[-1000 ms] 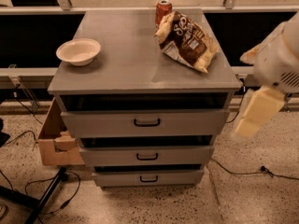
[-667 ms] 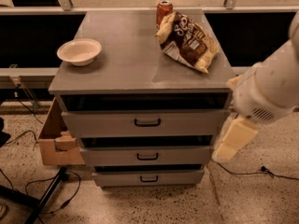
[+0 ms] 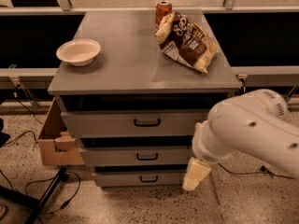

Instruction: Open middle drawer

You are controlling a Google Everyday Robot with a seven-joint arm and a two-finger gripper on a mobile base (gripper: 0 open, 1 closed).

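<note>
The grey cabinet (image 3: 140,73) has three drawers stacked in its front. The middle drawer (image 3: 112,157) is a shallow grey front with a small black bar handle (image 3: 147,156) at its centre, and a dark gap shows above it. My white arm (image 3: 252,129) comes in from the right. Its gripper (image 3: 196,174) hangs low in front of the cabinet's lower right corner, over the right end of the bottom drawer (image 3: 135,178). It is below and to the right of the middle drawer's handle and does not touch it.
On the cabinet top stand a white bowl (image 3: 78,52), a chip bag (image 3: 187,41) and a soda can (image 3: 163,10). An open cardboard box (image 3: 55,139) leans against the cabinet's left side. Cables and a black stand leg (image 3: 46,195) lie on the floor at left.
My arm has swung left and down from beside the cabinet's right edge to in front of the lower drawers. The drawers have not moved.
</note>
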